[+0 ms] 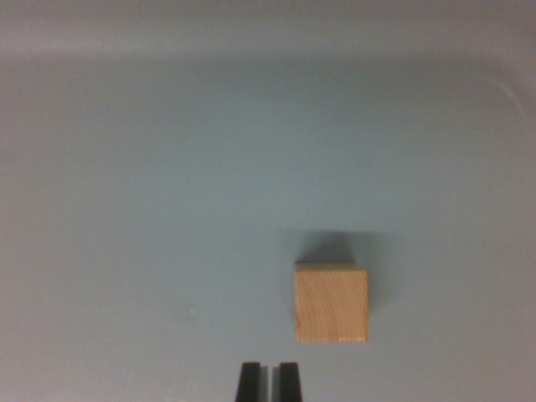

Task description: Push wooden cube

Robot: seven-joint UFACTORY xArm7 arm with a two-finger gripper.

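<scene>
Pale grey tabletop (167, 184) fills the view. Just beyond the fingers (269, 381) and toward the wrist view's right sits the wooden cube (331, 302), untouched. They are nearly closed, holding nothing, probably to present one blunt pushing tip.

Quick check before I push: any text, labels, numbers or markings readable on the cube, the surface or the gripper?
None readable. The wooden cube shows only wood grain, the grey surface is plain, and the gripper fingertips are plain black with no visible marking.
</scene>
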